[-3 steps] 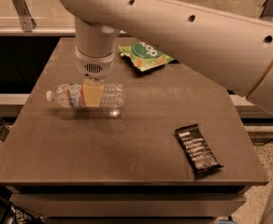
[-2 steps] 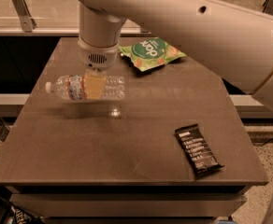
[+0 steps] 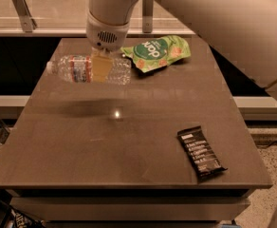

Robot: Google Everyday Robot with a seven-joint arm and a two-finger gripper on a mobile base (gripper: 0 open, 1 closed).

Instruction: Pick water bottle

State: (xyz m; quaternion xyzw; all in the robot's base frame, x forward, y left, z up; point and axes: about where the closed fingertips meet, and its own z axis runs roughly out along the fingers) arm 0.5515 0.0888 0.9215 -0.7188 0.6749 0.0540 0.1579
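The water bottle (image 3: 81,70) is clear ribbed plastic with a white cap on its left end and a red-and-white label band. It lies level in the air above the table's far left part, its shadow on the tabletop below. My gripper (image 3: 100,68) comes down from the white arm and is shut on the bottle's middle, one tan finger (image 3: 99,69) across its front. The bottle's near side is partly hidden behind the finger.
A green snack bag (image 3: 156,52) lies at the table's far middle, just right of the bottle. A black snack bar (image 3: 201,153) lies near the front right edge. The brown table (image 3: 129,141) has a glass rail behind it. The white arm (image 3: 214,18) fills the upper right.
The gripper has risen with the water bottle in it; the bottle left the tabletop and now hangs higher, its shadow apart from it below.
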